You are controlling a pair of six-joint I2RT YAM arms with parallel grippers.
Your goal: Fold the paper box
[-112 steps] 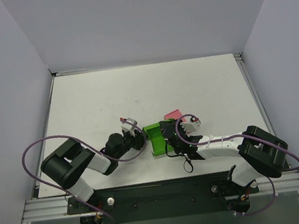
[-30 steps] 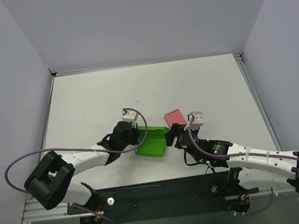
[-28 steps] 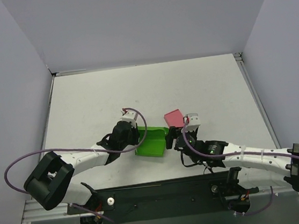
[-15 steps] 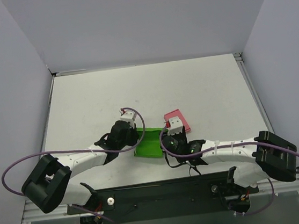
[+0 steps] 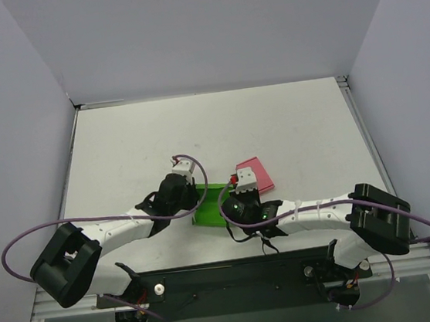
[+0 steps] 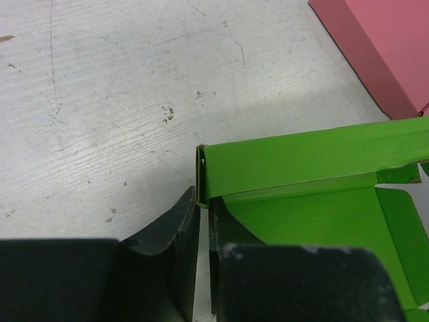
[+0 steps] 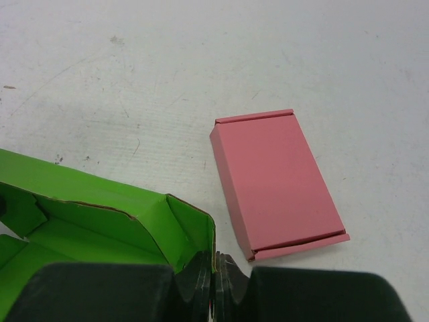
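Observation:
The paper box (image 5: 211, 206) is bright green thin card, open, with raised walls, held between both arms near the table's front. My left gripper (image 5: 195, 202) is shut on its left end wall; in the left wrist view the green wall (image 6: 295, 157) runs right from the jaws (image 6: 203, 215). My right gripper (image 5: 230, 204) is shut on its right end wall; in the right wrist view the green inside (image 7: 100, 228) lies left of the jaws (image 7: 216, 268).
A flat pink box (image 5: 257, 173) lies on the white table just behind the right gripper; it also shows in the right wrist view (image 7: 275, 181) and the left wrist view (image 6: 382, 47). Grey walls ring the table (image 5: 195, 124).
My right arm has swung left and its gripper has closed in on the green box's right end. The box looks narrower from above. The left gripper has closed on the box's left end.

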